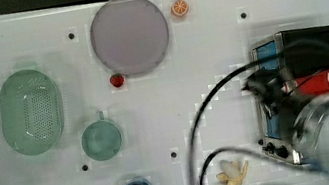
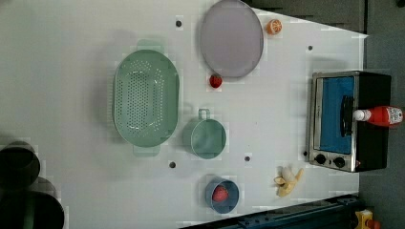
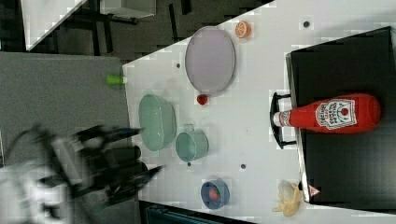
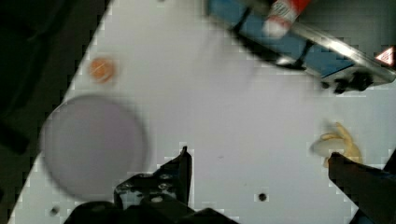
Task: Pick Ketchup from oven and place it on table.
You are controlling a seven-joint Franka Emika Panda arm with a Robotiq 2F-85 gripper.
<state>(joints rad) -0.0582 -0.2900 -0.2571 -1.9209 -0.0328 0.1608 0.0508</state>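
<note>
On top of the oven (image 2: pixel 351 119) the ketchup (image 3: pixel 329 113) lies flat on its side, white cap poking out over the glass door's handle. Nothing's holding it: the gripper (image 4: pixel 259 161) hangs over the table (image 1: pixel 214 38) with its fingers (image 4: pixel 183 168) spread wide apart and nothing between them. Just beside the oven's knob end, a peeled banana (image 2: pixel 288 180) sits on the table. Farther out from the oven door are a gray plate (image 2: pixel 231 38), a green cup (image 2: pixel 206 138) and a green colander (image 2: pixel 145 98).
</note>
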